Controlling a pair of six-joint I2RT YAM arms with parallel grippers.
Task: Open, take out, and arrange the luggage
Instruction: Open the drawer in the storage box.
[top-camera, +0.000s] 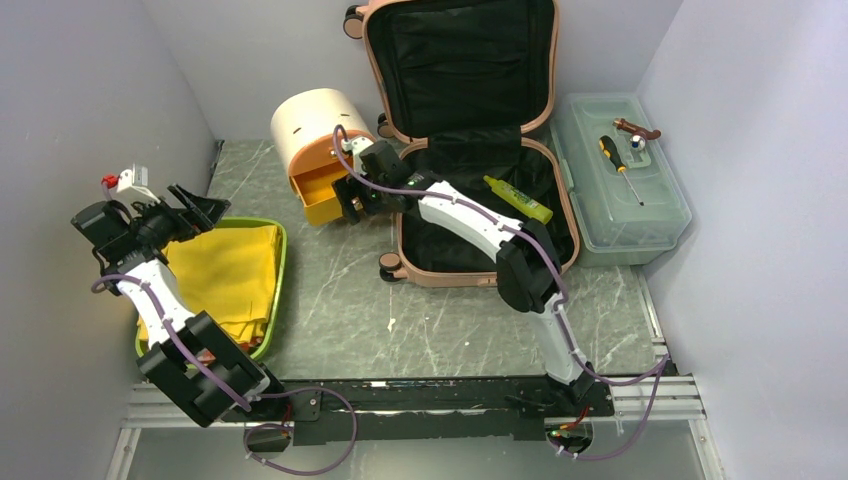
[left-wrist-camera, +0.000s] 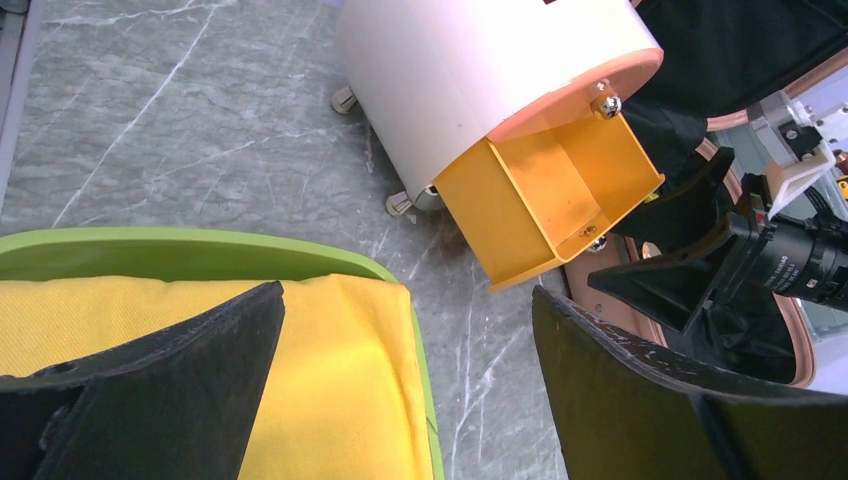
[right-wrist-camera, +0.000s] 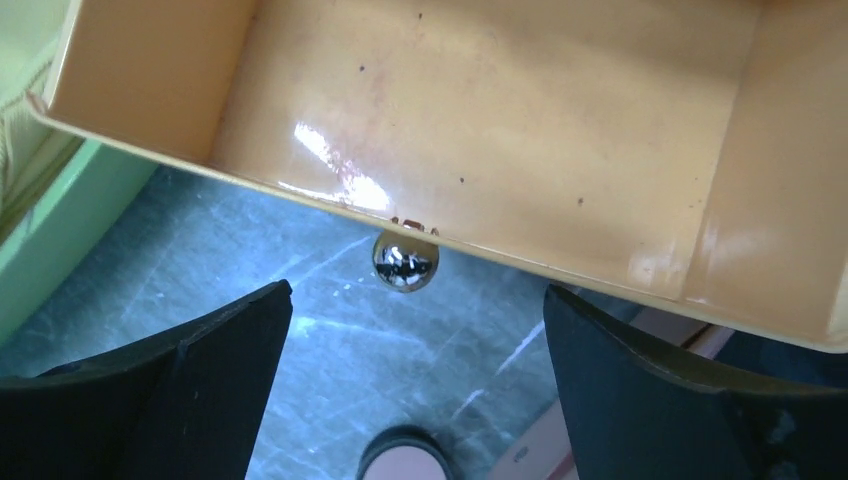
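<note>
**Top external view: suitcase lying open near the table's far edge, both claws spread**

Top external: the salmon-pink suitcase (top-camera: 450, 279) lies open toward the far edge of the table (top-camera: 340, 320), right of middle. Its lid is raised and its black lining shows. A yellow-green tube (top-camera: 518, 199) rests in the lower shell. Just left of the suitcase stands a cream half-round box (top-camera: 310, 120) with an orange drawer (top-camera: 322, 190) pulled out. The right gripper (top-camera: 350, 203) sits at the drawer's front, its arm reaching across the suitcase. A translucent toolbox (top-camera: 625, 230) by the right edge carries a screwdriver (top-camera: 620, 165). The left gripper (top-camera: 203, 208) hangs over a green tray (top-camera: 281, 262) of yellow cloth (top-camera: 225, 270) at the left edge.

Left wrist: the left gripper's fingers are spread wide with nothing between them, above the tray's corner. The drawer ahead looks empty.

Right wrist: the right gripper is parted wide and grips nothing. The drawer's chrome knob (right-wrist-camera: 405, 260) lies just ahead, in line with the gap and clear of both fingers.
</note>
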